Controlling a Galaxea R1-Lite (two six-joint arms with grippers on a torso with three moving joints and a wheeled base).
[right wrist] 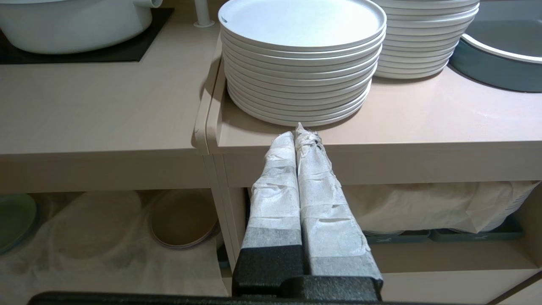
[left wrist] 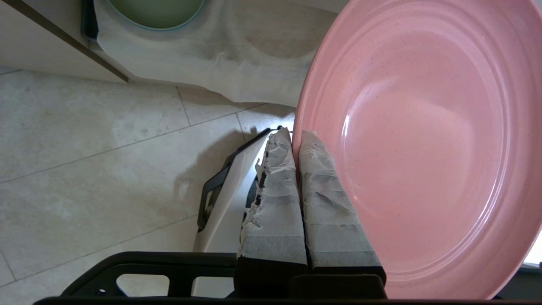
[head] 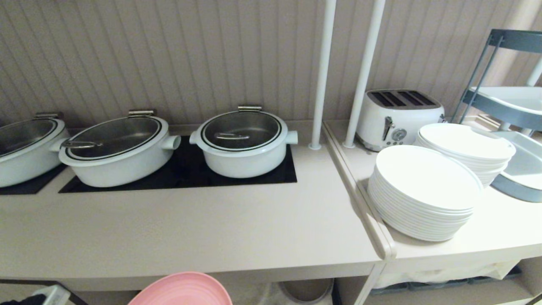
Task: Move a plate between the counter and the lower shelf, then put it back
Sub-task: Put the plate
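The left hand (left wrist: 296, 140), clamped on the pink plate's (left wrist: 419, 144) rim, holds it below the desk's (head: 190, 228) front edge, apparently mid-transfer; next it needs lifting clear onto the desk.

The counter (head: 190, 228) has a broad bare strip along its front edge, open to a gripper. Toward its back edge, three white pots (head: 243, 142) on black hob panels (head: 186, 169) block the way. In the lower shelf (right wrist: 106, 237), a green plate (right wrist: 15, 220) and a grey-brown plate (right wrist: 182, 218) flank what seems a free cloth-lined patch.
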